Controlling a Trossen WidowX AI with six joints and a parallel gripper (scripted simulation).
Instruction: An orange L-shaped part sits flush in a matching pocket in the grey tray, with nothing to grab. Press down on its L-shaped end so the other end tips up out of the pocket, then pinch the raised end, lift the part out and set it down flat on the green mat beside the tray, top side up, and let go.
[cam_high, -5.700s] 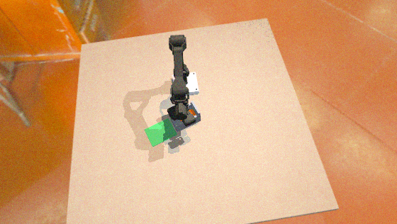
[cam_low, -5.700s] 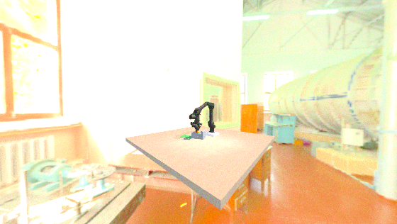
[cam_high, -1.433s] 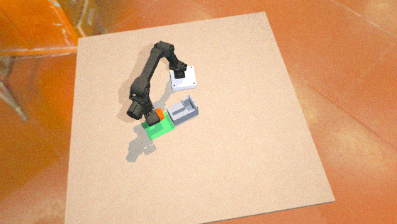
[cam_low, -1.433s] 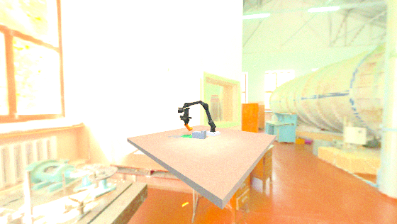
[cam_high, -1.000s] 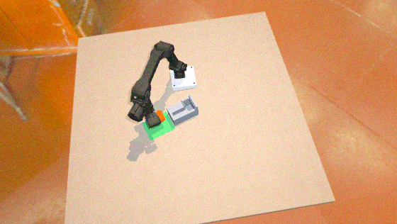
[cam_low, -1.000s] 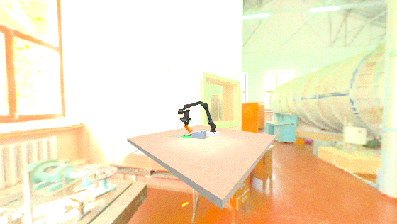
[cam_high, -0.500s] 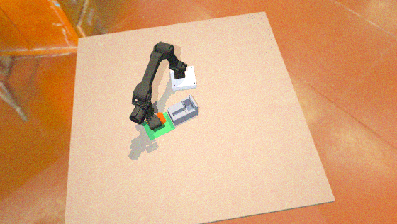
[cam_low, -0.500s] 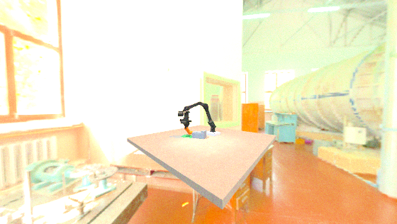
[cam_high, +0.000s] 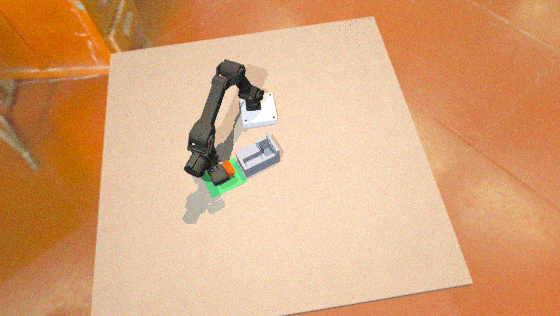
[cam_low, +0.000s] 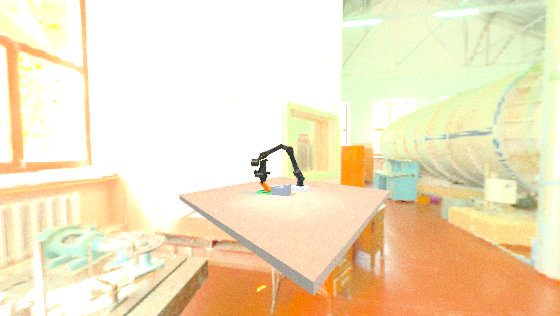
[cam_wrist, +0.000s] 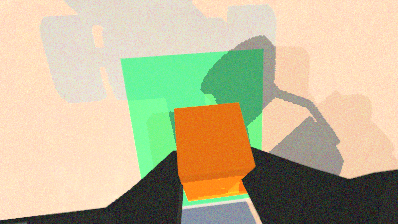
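My gripper (cam_high: 223, 172) (cam_wrist: 208, 155) is shut on the orange L-shaped part (cam_high: 229, 168) (cam_low: 265, 187) (cam_wrist: 212, 142) and holds it above the green mat (cam_high: 226, 185) (cam_wrist: 150, 85). In the wrist view the part hangs between the two dark fingers, its free end pointing down toward the mat. The grey tray (cam_high: 257, 156) (cam_low: 281, 190) (cam_wrist: 215, 214) stands right beside the mat, its L-shaped pocket empty. In the exterior view the part hangs tilted, just above the mat (cam_low: 261, 192).
The arm's white base plate (cam_high: 260, 116) (cam_low: 301, 189) stands behind the tray. The arm reaches from it over the tray's left side. The table top (cam_high: 325, 215) extends widely on all sides.
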